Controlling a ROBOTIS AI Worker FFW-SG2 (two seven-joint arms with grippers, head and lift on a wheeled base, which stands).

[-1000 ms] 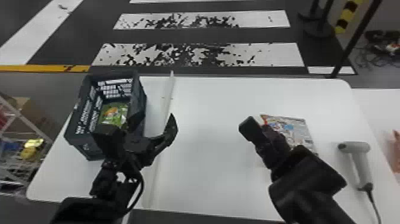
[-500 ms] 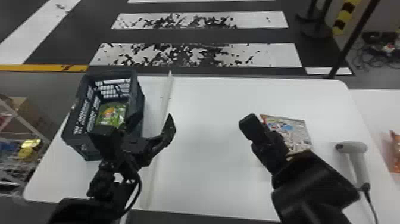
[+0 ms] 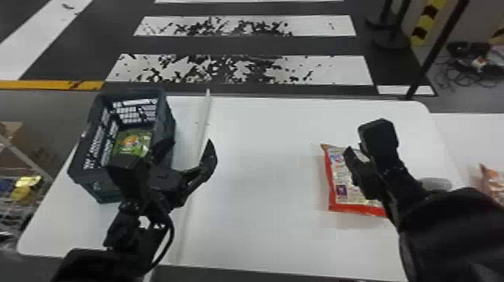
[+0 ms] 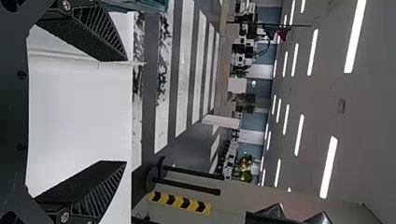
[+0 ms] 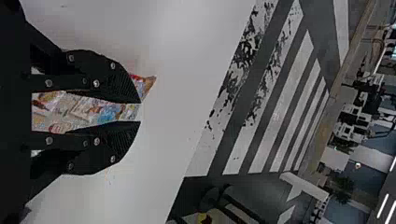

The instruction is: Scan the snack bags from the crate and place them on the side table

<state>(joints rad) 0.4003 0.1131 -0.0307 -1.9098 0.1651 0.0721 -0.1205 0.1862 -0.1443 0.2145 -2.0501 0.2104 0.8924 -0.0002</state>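
Observation:
In the head view, a red-edged snack bag (image 3: 339, 187) lies on the white table under my right gripper (image 3: 360, 144). The right wrist view has the right gripper (image 5: 140, 112) open with a narrow gap, and the printed bag (image 5: 88, 109) showing through it. A green snack bag (image 3: 131, 143) is inside the dark crate (image 3: 167, 120) at the left. Beside the crate's right side stands my left gripper (image 3: 187, 153), open and holding nothing; in the left wrist view the same left gripper (image 4: 126, 111) has its fingers wide apart. The scanner (image 3: 437, 183) is mostly hidden by the right arm.
A pale strip (image 3: 204, 123) runs front to back across the table (image 3: 255, 232), right of the crate. The side table (image 3: 468, 138) adjoins at the right, with an orange bag (image 3: 491, 180) on it. A dark pole (image 3: 435, 52) rises behind the table's back right corner.
My right gripper has moved right and away from the robot, over the bag. More of the bag's red edge shows now, while the right arm covers most of the scanner. The left arm has stayed nearly still.

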